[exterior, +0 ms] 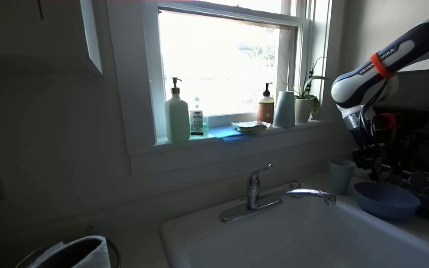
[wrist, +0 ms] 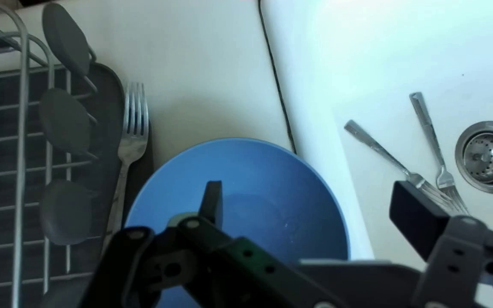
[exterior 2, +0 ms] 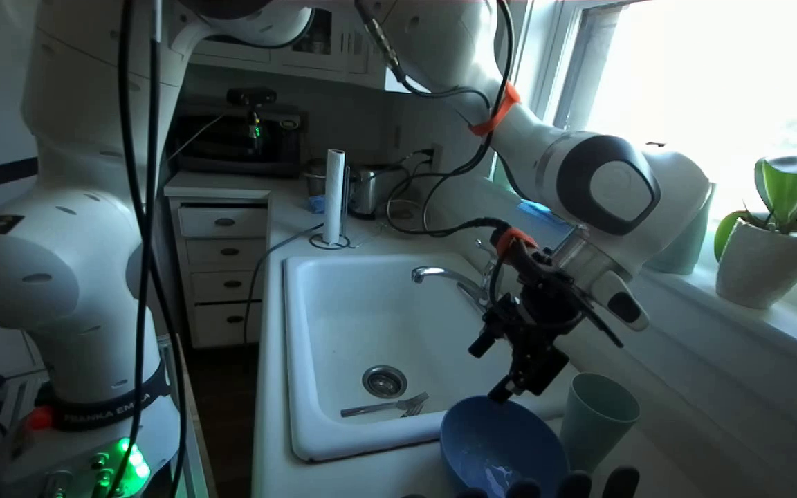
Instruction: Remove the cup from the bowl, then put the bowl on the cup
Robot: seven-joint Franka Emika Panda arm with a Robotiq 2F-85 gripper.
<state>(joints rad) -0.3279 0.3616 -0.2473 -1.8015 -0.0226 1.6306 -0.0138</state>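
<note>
Plainly, the arm (exterior: 404,49) reads "FRANKA EMIKA", its fingers (wrist: 417,218) wide apart near the bowl (wrist: 272,201).

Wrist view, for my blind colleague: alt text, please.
An open black gripper hangs partly over a round blue bowl. Two silvery metal forks lie in the white sink at right, another fork beside a gray wire rack at left.
</note>
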